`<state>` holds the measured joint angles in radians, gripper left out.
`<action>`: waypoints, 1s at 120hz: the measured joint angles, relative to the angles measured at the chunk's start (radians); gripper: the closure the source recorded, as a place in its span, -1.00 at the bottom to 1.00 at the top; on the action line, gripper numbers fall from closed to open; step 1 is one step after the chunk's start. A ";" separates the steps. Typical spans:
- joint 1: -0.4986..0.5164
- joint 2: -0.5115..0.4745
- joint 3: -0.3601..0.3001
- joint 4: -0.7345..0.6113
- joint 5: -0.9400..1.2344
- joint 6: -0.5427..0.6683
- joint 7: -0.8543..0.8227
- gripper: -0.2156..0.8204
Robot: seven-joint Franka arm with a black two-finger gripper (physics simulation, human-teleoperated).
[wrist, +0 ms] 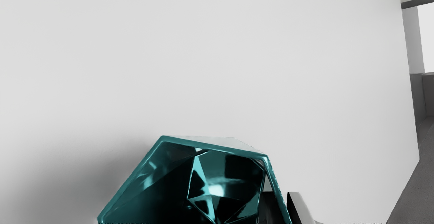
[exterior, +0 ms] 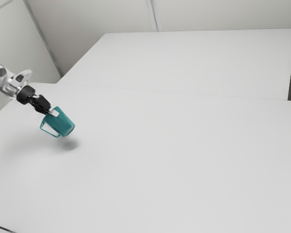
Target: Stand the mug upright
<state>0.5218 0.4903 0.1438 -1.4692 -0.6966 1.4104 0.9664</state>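
One teal mug (exterior: 63, 122) hangs tilted above its shadow (exterior: 70, 145) on the white bench (exterior: 160, 160), toward the exterior view's left, its wall pinched by the nearly closed gripper (exterior: 52, 112), one finger inside and one outside (the handle (exterior: 49, 133), incidentally, angles down toward the bench).

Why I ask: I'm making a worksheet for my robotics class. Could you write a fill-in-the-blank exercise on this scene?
1. The gripper is shut on the wall of the mug: one finger is inside the mug, the other is ____ it.
2. The looped part on the mug's side is its ____.
3. The mug is not upright but ____.
4. The dark patch on the table beneath the raised mug is its ____.

Missing words: outside; handle; tilted; shadow.
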 joint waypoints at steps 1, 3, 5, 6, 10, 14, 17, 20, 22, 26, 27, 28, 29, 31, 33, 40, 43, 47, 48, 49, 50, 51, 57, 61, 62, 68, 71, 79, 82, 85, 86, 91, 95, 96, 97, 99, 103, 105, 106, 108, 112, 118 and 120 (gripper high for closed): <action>-0.008 -0.003 0.000 -0.001 0.003 0.002 -0.001 0.91; -0.023 -0.009 0.000 -0.003 0.008 0.007 -0.004 0.92; -0.037 -0.014 0.000 -0.004 0.013 0.012 -0.007 0.92; -0.044 -0.016 0.000 -0.004 0.015 0.014 -0.008 0.92; -0.075 -0.023 -0.001 -0.006 0.025 0.024 -0.014 0.92; -0.112 -0.029 -0.001 -0.007 0.038 0.037 -0.021 0.92; -0.142 -0.033 -0.001 -0.009 0.050 0.050 -0.028 0.92; -0.169 -0.038 -0.001 -0.014 0.062 0.065 -0.035 0.92; -0.190 -0.046 -0.001 -0.024 0.070 0.076 -0.040 0.92; -0.230 -0.065 -0.001 -0.050 0.083 0.101 -0.050 0.92; -0.241 -0.071 0.000 -0.060 0.087 0.108 -0.053 0.92; -0.252 -0.078 0.001 -0.069 0.091 0.116 -0.056 0.92; -0.264 -0.084 0.004 -0.080 0.094 0.124 -0.059 0.92; -0.286 -0.096 0.007 -0.097 0.101 0.140 -0.065 0.93; -0.309 -0.108 0.011 -0.114 0.110 0.156 -0.071 0.93; -0.386 -0.143 0.020 -0.175 0.146 0.218 -0.097 0.93; -0.421 -0.156 0.025 -0.204 0.163 0.250 -0.110 0.93; -0.469 -0.173 0.030 -0.244 0.192 0.299 -0.129 0.93; -0.481 -0.177 0.031 -0.253 0.200 0.312 -0.134 0.93; -0.493 -0.180 0.031 -0.261 0.211 0.324 -0.140 0.93; -0.505 -0.183 0.032 -0.268 0.222 0.336 -0.147 0.93; -0.515 -0.185 0.033 -0.274 0.232 0.348 -0.153 0.93; -0.584 -0.194 0.053 -0.297 0.296 0.412 -0.192 0.93; -0.621 -0.196 0.062 -0.307 0.343 0.453 -0.222 0.93; -0.630 -0.197 0.064 -0.310 0.356 0.462 -0.230 0.93; -0.676 -0.200 0.072 -0.319 0.434 0.512 -0.278 0.93; -0.697 -0.202 0.075 -0.321 0.472 0.533 -0.303 0.93; -0.736 -0.204 0.079 -0.324 0.550 0.581 -0.369 0.93; -0.750 -0.204 0.080 -0.324 0.578 0.596 -0.394 0.93; -0.764 -0.204 0.080 -0.324 0.604 0.610 -0.419 0.93; -0.768 -0.204 0.080 -0.324 0.612 0.614 -0.427 0.93; -0.787 -0.203 0.082 -0.324 0.648 0.638 -0.468 0.93; -0.798 -0.201 0.086 -0.325 0.670 0.658 -0.499 0.93; -0.800 -0.201 0.087 -0.325 0.675 0.663 -0.506 0.93; -0.801 -0.200 0.087 -0.325 0.679 0.668 -0.514 0.93; -0.803 -0.199 0.089 -0.325 0.685 0.679 -0.528 0.93; -0.804 -0.197 0.090 -0.326 0.694 0.699 -0.556 0.93; -0.804 -0.196 0.090 -0.326 0.697 0.709 -0.569 0.93; -0.805 -0.195 0.091 -0.326 0.697 0.714 -0.575 0.93; -0.804 -0.194 0.091 -0.326 0.698 0.723 -0.588 0.93; -0.801 -0.187 0.090 -0.326 0.698 0.739 -0.612 0.93; -0.795 -0.172 0.086 -0.325 0.695 0.763 -0.646 0.93; -0.793 -0.167 0.085 -0.324 0.691 0.770 -0.656 0.93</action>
<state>-0.2716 0.3233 0.2292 -1.7936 -0.0058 2.1802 0.3103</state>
